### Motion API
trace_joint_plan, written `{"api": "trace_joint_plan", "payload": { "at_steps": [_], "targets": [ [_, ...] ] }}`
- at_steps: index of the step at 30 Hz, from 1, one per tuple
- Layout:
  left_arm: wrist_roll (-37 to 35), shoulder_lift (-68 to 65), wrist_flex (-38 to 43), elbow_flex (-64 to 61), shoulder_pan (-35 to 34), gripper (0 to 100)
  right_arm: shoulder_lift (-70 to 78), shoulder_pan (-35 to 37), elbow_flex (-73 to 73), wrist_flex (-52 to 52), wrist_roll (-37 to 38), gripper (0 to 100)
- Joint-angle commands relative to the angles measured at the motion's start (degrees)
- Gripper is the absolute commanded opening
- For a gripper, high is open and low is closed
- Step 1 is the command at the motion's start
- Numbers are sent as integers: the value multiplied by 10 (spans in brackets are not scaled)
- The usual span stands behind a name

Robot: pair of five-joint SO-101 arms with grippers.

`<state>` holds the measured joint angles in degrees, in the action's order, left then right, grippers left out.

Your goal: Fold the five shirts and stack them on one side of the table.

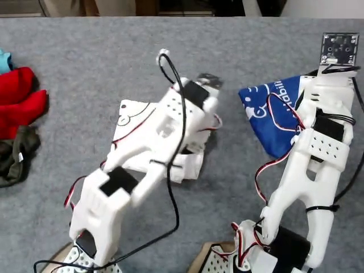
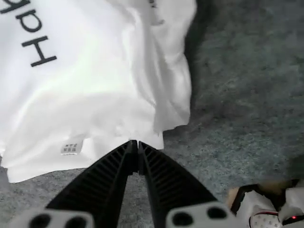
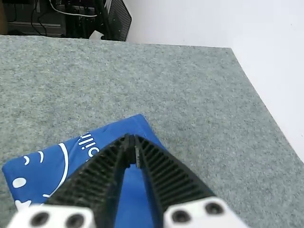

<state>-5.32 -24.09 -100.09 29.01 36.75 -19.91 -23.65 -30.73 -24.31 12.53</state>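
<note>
Both sets of jaws closed.
Left gripper (image 2: 137, 146) tips meet white printed fabric shirt (image 2: 85, 90) hem; right gripper (image 3: 130, 141) hovers above blue printed shirt (image 3: 57, 166).

Grey felt covering (image 1: 85, 40) — spread over the work surface. Dark cabling (image 3: 52, 19) and a black mesh panel (image 3: 118, 18) — beyond its far edge, beside a white wall (image 3: 213, 21).
</note>
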Motion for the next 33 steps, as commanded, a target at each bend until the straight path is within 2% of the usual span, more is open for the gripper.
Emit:
{"api": "trace_joint_plan", "payload": {
  "at_steps": [1,4,7,13,17,22,33],
  "targets": [
    [4,79,-7,31,-38,19,-29,13,31,-2,3,5],
    [2,108,-6,81,-147,19,-29,31,42,-31,17,5],
    [-19,105,-6,89,-242,19,-29,87,63,-99,58,5],
    [1,80,-6,23,-336,19,-7,256,118,-241,88,5],
    [21,80,-6,-9,-360,19,62,324,184,-301,88,4],
    [21,80,-2,-76,-340,19,175,377,284,-374,91,4],
    [42,142,165,-270,-352,19,412,412,542,-559,88,3]
  ]
}}
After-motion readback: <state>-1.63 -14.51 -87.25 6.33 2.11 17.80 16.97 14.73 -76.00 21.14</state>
